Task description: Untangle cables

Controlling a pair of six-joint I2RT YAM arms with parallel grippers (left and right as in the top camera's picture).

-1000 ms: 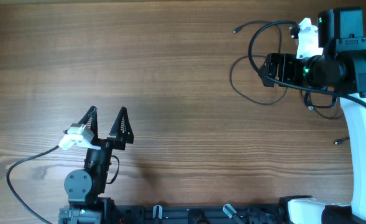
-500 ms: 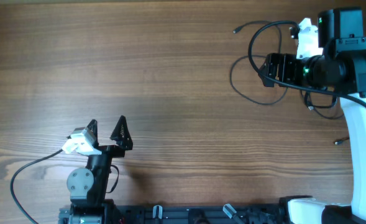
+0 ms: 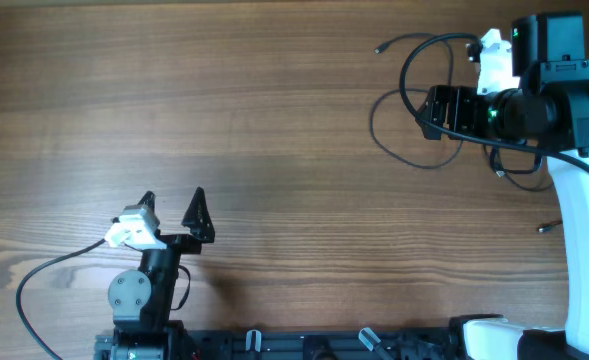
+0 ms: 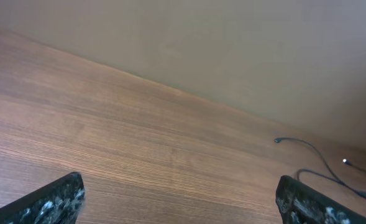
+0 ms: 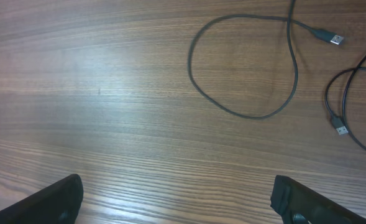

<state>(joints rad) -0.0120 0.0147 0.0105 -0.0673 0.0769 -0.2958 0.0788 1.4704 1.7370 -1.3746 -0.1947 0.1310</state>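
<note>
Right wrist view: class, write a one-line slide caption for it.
Open right gripper hovers above a wooden table, looped black cables and plugs lying ahead.

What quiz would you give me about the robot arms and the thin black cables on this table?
1. True or false: the left end effector is gripping one of the thin black cables.
2. Pick one. The thin black cables lie:
A. beside the right end effector
B. beside the left end effector
C. in the middle of the wooden table
3. Short answer: do the two end effectors stand open or shut?

Key: 1 false, it is empty; 2 A; 3 open, both of them.
</note>
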